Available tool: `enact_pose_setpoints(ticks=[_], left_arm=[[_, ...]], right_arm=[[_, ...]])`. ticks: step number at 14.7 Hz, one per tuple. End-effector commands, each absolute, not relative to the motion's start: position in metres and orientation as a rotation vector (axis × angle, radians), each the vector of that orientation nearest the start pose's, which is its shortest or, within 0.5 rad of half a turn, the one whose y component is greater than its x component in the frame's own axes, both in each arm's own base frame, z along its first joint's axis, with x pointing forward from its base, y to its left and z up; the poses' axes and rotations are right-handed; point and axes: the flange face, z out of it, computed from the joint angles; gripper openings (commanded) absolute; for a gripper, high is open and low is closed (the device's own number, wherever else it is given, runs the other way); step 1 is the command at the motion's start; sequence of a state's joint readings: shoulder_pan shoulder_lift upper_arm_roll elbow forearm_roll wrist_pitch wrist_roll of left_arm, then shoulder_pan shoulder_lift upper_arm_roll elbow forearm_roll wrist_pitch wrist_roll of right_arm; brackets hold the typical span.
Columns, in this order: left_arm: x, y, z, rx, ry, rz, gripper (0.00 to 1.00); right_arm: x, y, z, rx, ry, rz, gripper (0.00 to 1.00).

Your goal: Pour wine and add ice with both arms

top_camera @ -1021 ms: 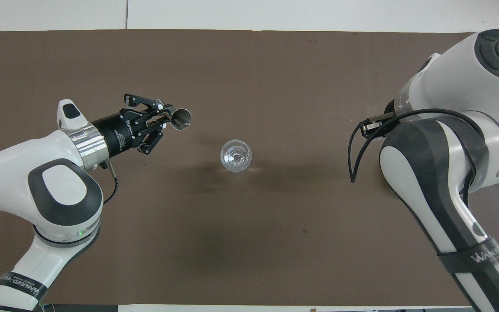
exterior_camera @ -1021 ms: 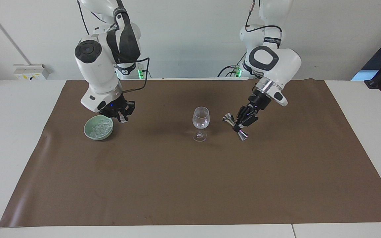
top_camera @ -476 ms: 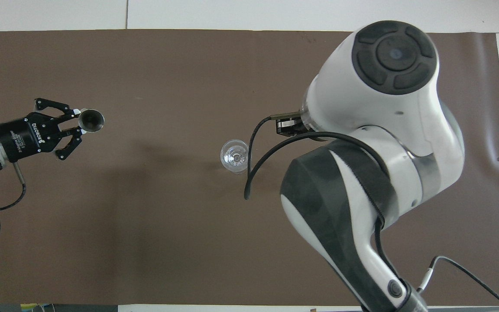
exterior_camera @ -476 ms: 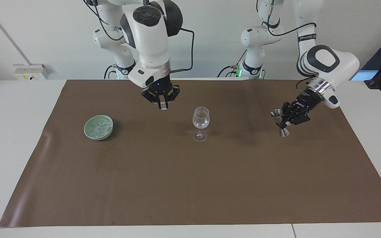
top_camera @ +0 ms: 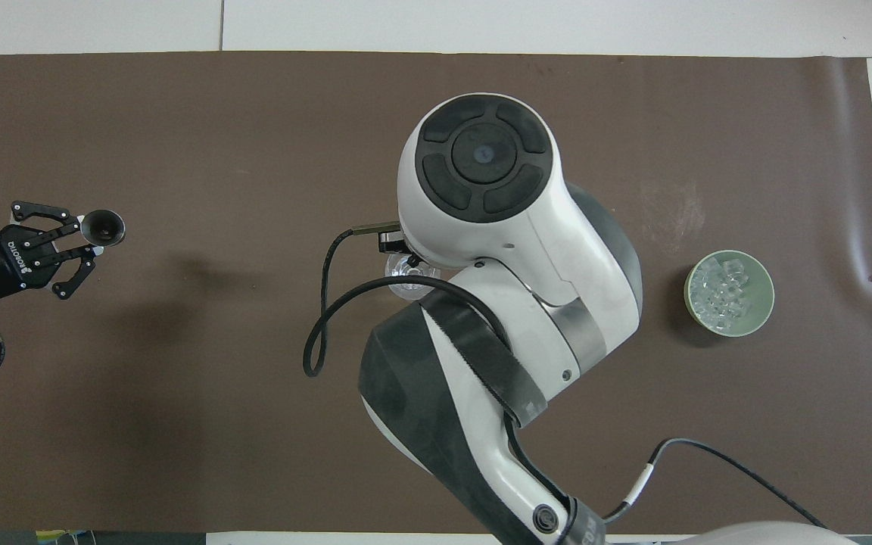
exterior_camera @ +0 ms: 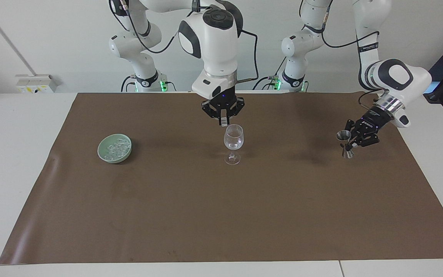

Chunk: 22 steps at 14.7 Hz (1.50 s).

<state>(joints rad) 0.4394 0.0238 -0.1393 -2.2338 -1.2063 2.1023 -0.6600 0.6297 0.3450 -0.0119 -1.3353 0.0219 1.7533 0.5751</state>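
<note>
From my remote seat: the right gripper (exterior_camera: 224,122) hangs just above the rim of the clear stemmed wine glass (exterior_camera: 233,143), which stands mid-frame in the facing view on the brown paper mat (exterior_camera: 221,215). Its fingertips are pinched together on what looks like a small clear chunk, though honestly I can't be sure from this angle. In the overhead view the big white right arm (top_camera: 496,250) covers only part of the glass, so much of it still peeks out.

The left gripper (exterior_camera: 354,140) sits at the right of the facing frame, clamped on the waist of a small silver double-cone metal jigger (exterior_camera: 345,143), held roughly upright with its foot well clear of the mat. The overhead view shows the jigger's open mouth at the left edge of frame.

The ice (exterior_camera: 116,147) is piled in the pale green round bowl (exterior_camera: 106,154), left of centre in the facing view, well apart from both grippers and from the glass.

Loads of bare mat across the whole lower half of the facing frame, and the bowl and jigger each sit well inside the mat's edges.
</note>
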Motion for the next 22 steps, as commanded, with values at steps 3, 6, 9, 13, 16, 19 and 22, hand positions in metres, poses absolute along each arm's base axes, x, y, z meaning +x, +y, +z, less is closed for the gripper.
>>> enact_pose_setpoints(ticks=[3,6,9,13,16,19,22], left_arm=[[0.515,0.164,0.321,1.124,1.745,-0.433,0.0],[0.51,0.176,0.296,0.926,1.771,-0.454,0.0],[0.502,0.193,0.275,0.796,1.783,-0.469,0.0],[0.508,0.183,0.256,0.686,1.762,-0.457,0.0],[0.517,0.169,0.248,0.623,1.756,-0.455,0.0],[0.517,0.163,0.247,0.619,1.753,-0.459,0.0],[0.508,0.164,0.239,0.605,1.782,-0.461,0.0]], right_arm=[[0.548,0.421,0.526,-3.108,-0.036,-0.109,0.07],[0.541,0.435,0.514,-3.146,-0.091,-0.139,0.09],[0.539,0.438,0.514,-3.137,-0.091,-0.133,0.14],[0.539,0.436,0.498,-3.133,-0.084,-0.115,0.14],[0.538,0.434,0.492,-3.138,-0.076,-0.099,0.14],[0.538,0.433,0.49,-3.142,-0.076,-0.092,0.14],[0.536,0.431,0.486,-3.147,-0.076,-0.077,0.17]])
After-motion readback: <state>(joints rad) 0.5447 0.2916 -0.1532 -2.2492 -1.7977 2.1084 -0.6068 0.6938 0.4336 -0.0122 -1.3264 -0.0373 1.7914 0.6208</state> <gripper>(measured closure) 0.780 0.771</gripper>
